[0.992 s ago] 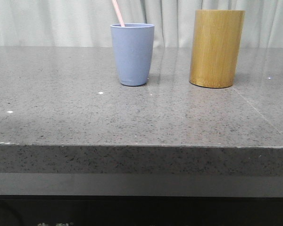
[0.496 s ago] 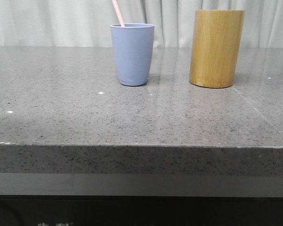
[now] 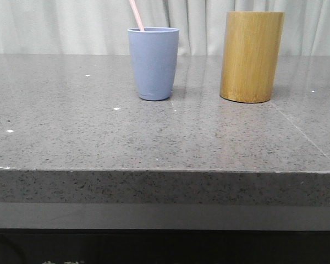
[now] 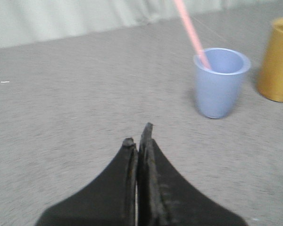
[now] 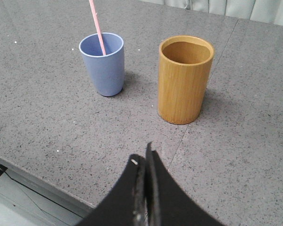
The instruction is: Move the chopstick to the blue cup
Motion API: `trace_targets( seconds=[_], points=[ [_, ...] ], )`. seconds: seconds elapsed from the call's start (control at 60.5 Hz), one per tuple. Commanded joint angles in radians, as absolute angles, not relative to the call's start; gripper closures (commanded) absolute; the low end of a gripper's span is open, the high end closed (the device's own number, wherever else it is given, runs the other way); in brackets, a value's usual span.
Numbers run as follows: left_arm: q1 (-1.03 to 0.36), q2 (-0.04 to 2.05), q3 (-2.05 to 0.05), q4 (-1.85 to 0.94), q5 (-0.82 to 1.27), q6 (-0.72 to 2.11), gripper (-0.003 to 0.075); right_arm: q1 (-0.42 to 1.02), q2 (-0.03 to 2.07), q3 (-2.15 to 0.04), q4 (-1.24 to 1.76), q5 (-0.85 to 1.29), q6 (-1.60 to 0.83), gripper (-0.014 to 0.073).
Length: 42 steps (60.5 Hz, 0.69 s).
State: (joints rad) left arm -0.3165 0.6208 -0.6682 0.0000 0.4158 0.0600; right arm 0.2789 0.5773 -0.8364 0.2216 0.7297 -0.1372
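Observation:
The blue cup [image 3: 153, 63] stands upright on the grey stone table, left of centre at the back. A pale pink chopstick [image 3: 136, 15] stands in it, leaning left and rising out of the top of the front view. The cup [image 4: 220, 82] and chopstick [image 4: 191, 31] also show in the left wrist view, and the cup [image 5: 103, 63] and chopstick [image 5: 97, 26] in the right wrist view. My left gripper [image 4: 139, 136] is shut and empty, well short of the cup. My right gripper [image 5: 144, 157] is shut and empty, above the table's front edge. Neither gripper shows in the front view.
A tall tan bamboo cylinder [image 3: 252, 56] stands right of the blue cup; the right wrist view looks into its empty inside [image 5: 185, 77]. The table's front edge [image 3: 165, 171] runs across the front view. A pale curtain [image 3: 71, 25] hangs behind the table.
The front view has shifted very slightly. The cup, the chopstick and the bamboo cylinder have not moved.

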Motion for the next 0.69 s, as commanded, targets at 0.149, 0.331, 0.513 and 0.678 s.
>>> trace_targets(
  seconds=[0.149,0.331,0.513,0.678],
  points=[
    [-0.130,0.288,-0.311,-0.041,0.107,0.053,0.0739,0.275,0.578,-0.861,0.234,0.661,-0.140,0.0662],
    [-0.043,0.064,-0.110,-0.143,0.060,0.053,0.0738,0.275,0.578,-0.861,0.234,0.661,-0.140,0.0662],
    [-0.039,-0.031,0.007,-0.143,-0.042,0.053,0.0739,0.275,0.578,-0.861,0.234,0.661,-0.140,0.0662],
    [-0.047,-0.031,0.010,-0.139,-0.041,0.053,0.0739,0.275,0.582,-0.861,0.234,0.664,-0.140,0.0662]
  ],
)
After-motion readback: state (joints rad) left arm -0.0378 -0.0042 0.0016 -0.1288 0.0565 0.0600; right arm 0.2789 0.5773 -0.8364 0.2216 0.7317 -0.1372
